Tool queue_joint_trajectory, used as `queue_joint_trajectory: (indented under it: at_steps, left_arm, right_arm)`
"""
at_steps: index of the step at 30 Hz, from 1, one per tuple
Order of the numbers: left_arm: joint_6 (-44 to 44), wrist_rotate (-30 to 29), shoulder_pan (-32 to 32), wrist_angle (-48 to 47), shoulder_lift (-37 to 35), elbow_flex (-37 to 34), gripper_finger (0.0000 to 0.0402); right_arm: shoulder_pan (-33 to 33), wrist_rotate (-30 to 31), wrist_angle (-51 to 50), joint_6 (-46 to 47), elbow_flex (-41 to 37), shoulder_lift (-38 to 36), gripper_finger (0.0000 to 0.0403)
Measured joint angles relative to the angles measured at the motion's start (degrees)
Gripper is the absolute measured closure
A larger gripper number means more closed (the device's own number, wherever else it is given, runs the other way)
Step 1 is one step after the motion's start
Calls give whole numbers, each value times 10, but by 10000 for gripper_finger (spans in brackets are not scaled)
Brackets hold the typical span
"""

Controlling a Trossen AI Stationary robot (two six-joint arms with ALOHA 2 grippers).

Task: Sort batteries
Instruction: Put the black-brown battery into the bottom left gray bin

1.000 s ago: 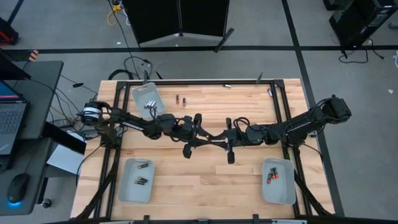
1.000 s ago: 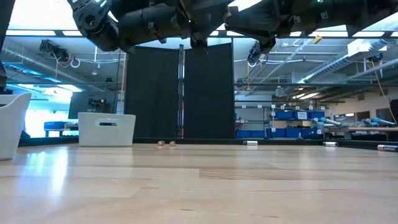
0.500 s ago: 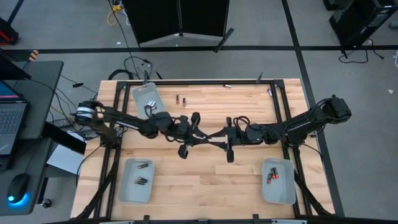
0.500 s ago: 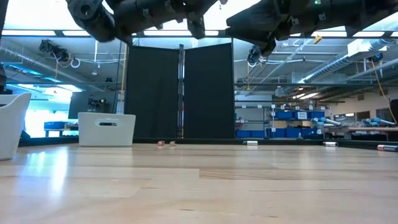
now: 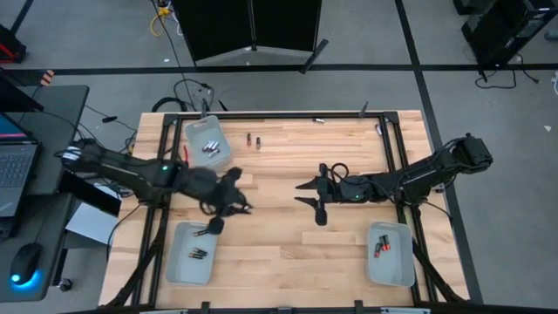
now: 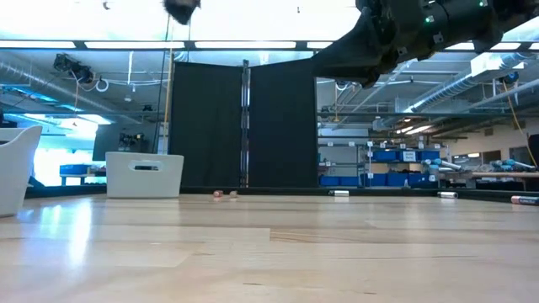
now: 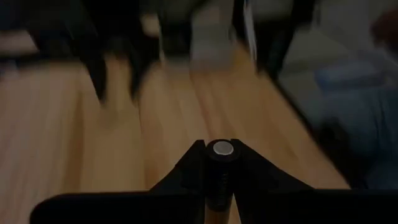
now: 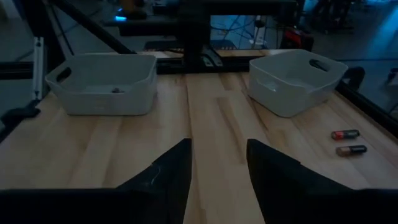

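A moment ago the two arms were nose to nose over the middle of the table; now they have parted, and it looks like a hand-over has just gone through. The left gripper (image 5: 213, 226) has swung away toward the near left corner, and its wrist view shows the fingers pinched narrowly on a single dark battery (image 7: 222, 149), silvery end cap facing out. The right gripper (image 5: 301, 193) stays out over the middle of the boards with its jaws parted and nothing between them, so its share of this cell seems finished. From above, the left gripper hangs at the edge of the near left tray (image 5: 173, 262), which already holds a few cells (image 5: 199, 253), so I'd judge the drop comes next, though the arm is mid-swing and I can't tell whether it is squarely over the tray. There is plenty left to sort: a loose pair (image 5: 253, 139) lies on the wood near the far left tray (image 5: 193, 131), which has cells in it too, and the near right tray (image 5: 401, 262) holds a few red-ended ones (image 5: 381, 249)
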Motion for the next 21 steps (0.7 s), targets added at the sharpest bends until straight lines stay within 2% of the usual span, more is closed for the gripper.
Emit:
queue_joint_trajectory:
  at_steps: [4,12,16,21]
  left_arm:
    - [-93,-59,-70,-182,12,55,348]
    - [-342,-59,-196,-370,59,69,348]
    - [-427,-49,-251,-390,88,49,348]
    - [-494,-47,-295,-346,114,-8,348]
  right_arm:
    - [-7,0,-1,0,0,0,239]
    - [-17,0,-21,0,0,0,240]
    - [-22,-1,-25,-1,0,0,242]
    - [-27,-16,-27,-6,0,0,243]
